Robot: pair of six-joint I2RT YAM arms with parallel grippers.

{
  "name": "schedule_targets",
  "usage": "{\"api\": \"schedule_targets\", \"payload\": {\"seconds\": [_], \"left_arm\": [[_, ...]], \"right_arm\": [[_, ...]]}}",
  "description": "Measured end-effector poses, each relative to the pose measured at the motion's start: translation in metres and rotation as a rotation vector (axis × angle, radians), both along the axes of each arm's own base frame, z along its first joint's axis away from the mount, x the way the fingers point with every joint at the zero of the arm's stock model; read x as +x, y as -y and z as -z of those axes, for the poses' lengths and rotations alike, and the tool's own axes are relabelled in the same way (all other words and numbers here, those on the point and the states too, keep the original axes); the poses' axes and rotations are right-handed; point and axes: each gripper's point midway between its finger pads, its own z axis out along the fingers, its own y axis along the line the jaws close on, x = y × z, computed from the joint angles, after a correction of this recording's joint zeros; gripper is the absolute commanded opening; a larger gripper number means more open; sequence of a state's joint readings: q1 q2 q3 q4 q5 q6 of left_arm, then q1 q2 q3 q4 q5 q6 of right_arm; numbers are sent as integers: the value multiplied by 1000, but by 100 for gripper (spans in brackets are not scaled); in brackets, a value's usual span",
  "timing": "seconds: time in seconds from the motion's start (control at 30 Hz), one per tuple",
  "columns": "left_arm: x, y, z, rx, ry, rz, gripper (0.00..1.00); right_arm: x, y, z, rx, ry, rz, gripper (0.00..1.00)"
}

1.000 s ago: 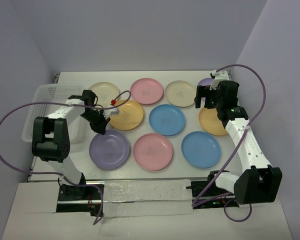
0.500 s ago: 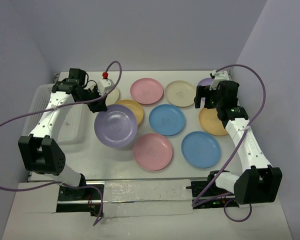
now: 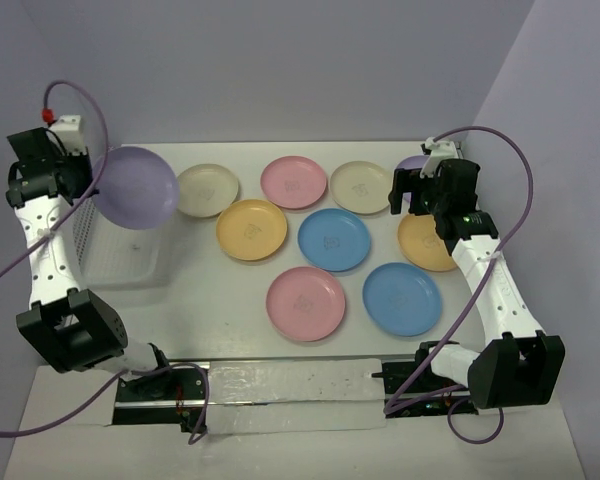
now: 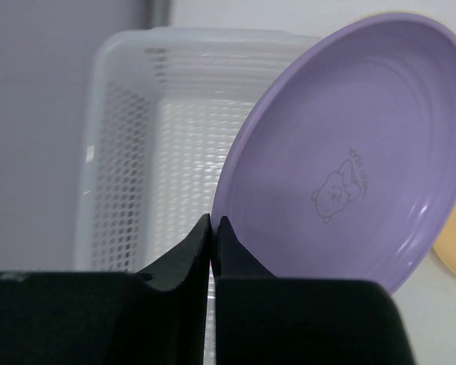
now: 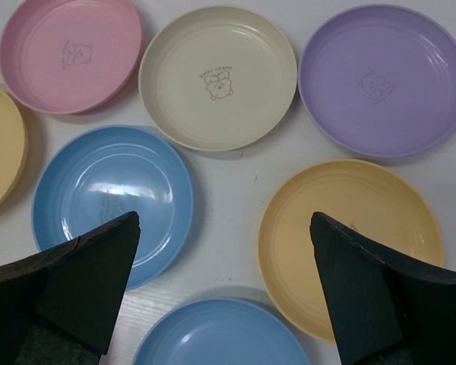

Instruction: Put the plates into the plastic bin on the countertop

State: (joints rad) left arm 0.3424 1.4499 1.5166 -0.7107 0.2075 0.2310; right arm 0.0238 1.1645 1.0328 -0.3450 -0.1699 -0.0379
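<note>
Countertop: matte white, flat.
Left edge: plastic bin, white with mesh sides.
Back row, left to right: left cream plate, back pink plate, right cream plate, back purple plate.
Middle row: left yellow-orange plate, middle blue plate, right yellow-orange plate.
Front row: front pink plate, front blue plate.
Lay: all nine plates flat, face up, none stacked.

Plastic bin interior open (mesh walls flank); purple plate hangs over it; plates crowd countertop centre.
</note>
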Motion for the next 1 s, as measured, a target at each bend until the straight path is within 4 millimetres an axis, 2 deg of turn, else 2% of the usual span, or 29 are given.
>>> {"api": "schedule_targets", "payload": {"seconds": [0.1, 0.2, 0.33, 0.57, 0.77, 0.8, 0.83, 0.93, 1.0], "left_arm": [[-6, -43, 5, 22, -22, -137, 0], [-11, -80, 20, 40, -63, -241, 0], [-14, -111, 46, 70, -137, -335, 0], [-8, -126, 76, 92, -206, -376, 11], [-4, -127, 97, 71, -248, -368, 18], [-3, -126, 101, 63, -256, -361, 22], [-2, -124, 105, 54, -264, -353, 29], [0, -119, 115, 25, -284, -329, 70], [0, -114, 117, 7, -290, -314, 90]], "right_arm": [[2, 0, -3, 0, 6, 1, 100], [4, 1, -5, -4, 9, 7, 100], [8, 4, -3, -13, 2, 22, 100], [16, 15, 13, -66, -34, 55, 100], [30, 22, 30, -120, -83, 63, 100], [33, 23, 32, -129, -90, 64, 100], [37, 24, 34, -137, -96, 63, 100], [45, 25, 37, -152, -107, 61, 99], [48, 27, 39, -163, -111, 60, 99]]}}
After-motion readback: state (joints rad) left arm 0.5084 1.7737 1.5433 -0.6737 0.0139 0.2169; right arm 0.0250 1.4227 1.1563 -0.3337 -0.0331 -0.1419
